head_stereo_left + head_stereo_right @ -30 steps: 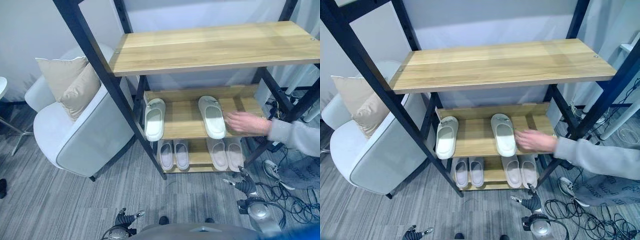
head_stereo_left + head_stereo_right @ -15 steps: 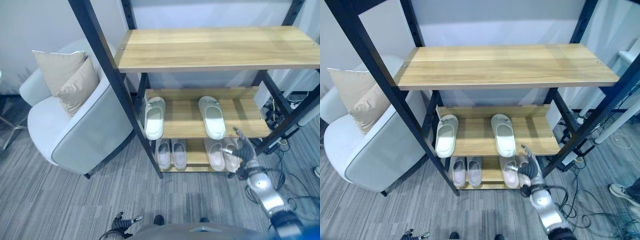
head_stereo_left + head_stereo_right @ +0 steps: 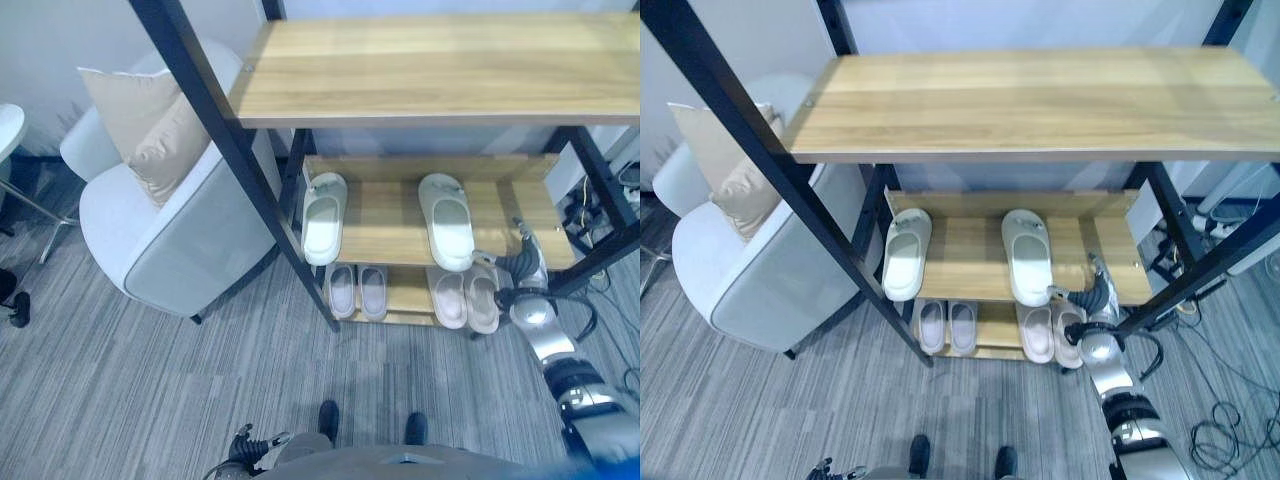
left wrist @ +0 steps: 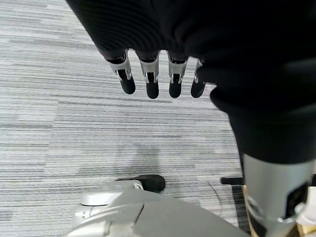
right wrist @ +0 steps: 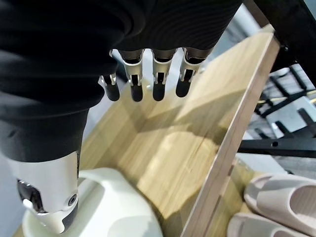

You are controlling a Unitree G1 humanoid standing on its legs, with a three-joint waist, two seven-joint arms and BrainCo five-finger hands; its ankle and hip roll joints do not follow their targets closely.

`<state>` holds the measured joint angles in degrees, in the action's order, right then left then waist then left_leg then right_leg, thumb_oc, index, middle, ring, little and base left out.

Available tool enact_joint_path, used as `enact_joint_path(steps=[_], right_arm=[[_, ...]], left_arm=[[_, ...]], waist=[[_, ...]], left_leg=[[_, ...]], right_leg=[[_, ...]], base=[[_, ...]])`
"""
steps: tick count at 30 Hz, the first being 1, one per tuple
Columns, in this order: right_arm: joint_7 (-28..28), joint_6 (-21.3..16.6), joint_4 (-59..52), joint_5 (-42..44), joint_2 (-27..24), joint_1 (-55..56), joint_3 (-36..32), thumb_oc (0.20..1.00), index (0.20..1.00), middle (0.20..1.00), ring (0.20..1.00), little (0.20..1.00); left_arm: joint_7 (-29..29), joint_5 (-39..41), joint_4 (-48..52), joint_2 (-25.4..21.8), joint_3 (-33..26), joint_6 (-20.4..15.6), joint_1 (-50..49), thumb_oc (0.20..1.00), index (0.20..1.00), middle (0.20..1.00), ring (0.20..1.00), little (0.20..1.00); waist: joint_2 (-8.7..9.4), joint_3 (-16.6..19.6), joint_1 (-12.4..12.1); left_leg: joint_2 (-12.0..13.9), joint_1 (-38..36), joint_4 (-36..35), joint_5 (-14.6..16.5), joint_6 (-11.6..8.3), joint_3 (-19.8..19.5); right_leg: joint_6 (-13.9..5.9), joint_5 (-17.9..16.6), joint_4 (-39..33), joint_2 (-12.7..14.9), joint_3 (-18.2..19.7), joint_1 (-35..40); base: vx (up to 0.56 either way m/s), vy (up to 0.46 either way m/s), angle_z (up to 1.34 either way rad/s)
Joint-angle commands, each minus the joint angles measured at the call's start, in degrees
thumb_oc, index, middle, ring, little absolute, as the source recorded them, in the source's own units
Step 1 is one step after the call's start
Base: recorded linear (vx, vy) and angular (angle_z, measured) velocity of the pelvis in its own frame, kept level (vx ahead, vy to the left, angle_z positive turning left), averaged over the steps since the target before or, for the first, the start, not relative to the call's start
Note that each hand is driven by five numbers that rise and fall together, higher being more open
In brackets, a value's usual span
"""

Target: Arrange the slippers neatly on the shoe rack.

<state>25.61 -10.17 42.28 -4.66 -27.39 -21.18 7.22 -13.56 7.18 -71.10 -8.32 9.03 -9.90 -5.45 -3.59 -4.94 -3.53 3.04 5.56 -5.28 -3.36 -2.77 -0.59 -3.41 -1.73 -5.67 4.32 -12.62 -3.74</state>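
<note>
Right hand (image 3: pixel 1095 297), fingers loosely open and empty, sits at the shoe rack (image 3: pixel 970 260)'s middle-shelf front edge, so I read the right white slipper (image 3: pixel 1027 257) just beside its thumb, lying front-to-back.

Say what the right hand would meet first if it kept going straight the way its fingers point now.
Probably the bare wood of the middle shelf: the right hand points over it, open, beside the white slipper. Depth is hard to judge.
</note>
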Motion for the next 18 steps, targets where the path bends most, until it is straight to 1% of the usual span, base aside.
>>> enact_joint_path(steps=[1,4,7,11,13,18], right_arm=[[2.75,-1.77,-1.71,2.12,-1.41,-2.46,0.03,1.000,1.000,1.000,1.000,1.000],[5.04,-1.79,-1.03,2.27,-1.82,-5.01,-0.36,1.000,1.000,1.000,1.000,1.000],[5.41,-1.87,-0.23,3.29,-2.00,-6.67,-0.20,1.000,1.000,1.000,1.000,1.000],[5.92,-1.62,2.51,3.77,-4.48,-11.44,0.71,1.000,1.000,1.000,1.000,1.000],[5.95,-1.64,2.76,3.73,-4.94,-12.19,1.02,1.000,1.000,1.000,1.000,1.000],[6.81,-1.31,6.12,3.31,-7.53,-19.50,3.87,1.000,1.000,1.000,1.000,1.000]], left_arm=[[-1.42,-1.21,-4.50,-0.44,2.06,-1.31,2.61,1.000,1.000,1.000,1.000,1.000],[-2.18,-0.95,-4.38,-0.16,2.73,-1.71,2.61,1.000,1.000,1.000,1.000,1.000],[-2.32,-0.61,-4.20,-0.09,3.05,-1.96,2.69,1.000,1.000,1.000,1.000,1.000],[-2.61,0.20,-3.57,-0.18,4.10,-2.63,3.01,1.000,1.000,1.000,1.000,1.000],[-2.71,0.24,-3.58,-0.11,4.23,-2.80,3.07,1.000,1.000,1.000,1.000,1.000],[-3.26,2.04,-2.34,0.11,5.82,-4.07,4.22,1.000,1.000,1.000,1.000,1.000]], waist=[[3.24,1.62,-0.67],[3.12,1.51,-0.94],[3.06,1.51,-1.19],[2.97,0.89,-1.82],[2.92,0.93,-1.88],[2.98,-0.73,-2.93]], left_leg=[[-2.57,1.81,0.28,0.93,-1.33,-2.53],[-2.69,3.81,0.28,0.35,-1.44,-2.62],[-2.81,5.02,0.28,-0.01,-1.57,-2.63],[-3.08,7.59,0.28,-0.80,-1.87,-2.66],[-3.13,8.03,0.28,-0.88,-1.90,-2.63],[-3.38,10.63,0.28,-1.76,-2.23,-2.99]], right_leg=[[-4.93,1.18,0.67,2.00,-1.39,0.17],[-4.99,0.83,0.67,2.17,-1.28,-1.83],[-5.04,0.53,0.67,2.36,-1.17,-3.05],[-5.28,-0.27,0.67,2.87,-1.07,-5.61],[-5.29,-0.43,0.67,2.92,-0.97,-6.11],[-5.56,-1.12,0.67,3.30,-0.89,-8.37]], base=[[0.00,0.000,0.00],[0.00,0.000,0.00],[0.00,0.011,0.00],[-0.01,0.032,0.00],[0.00,0.036,-0.01],[-0.01,0.034,0.00]])
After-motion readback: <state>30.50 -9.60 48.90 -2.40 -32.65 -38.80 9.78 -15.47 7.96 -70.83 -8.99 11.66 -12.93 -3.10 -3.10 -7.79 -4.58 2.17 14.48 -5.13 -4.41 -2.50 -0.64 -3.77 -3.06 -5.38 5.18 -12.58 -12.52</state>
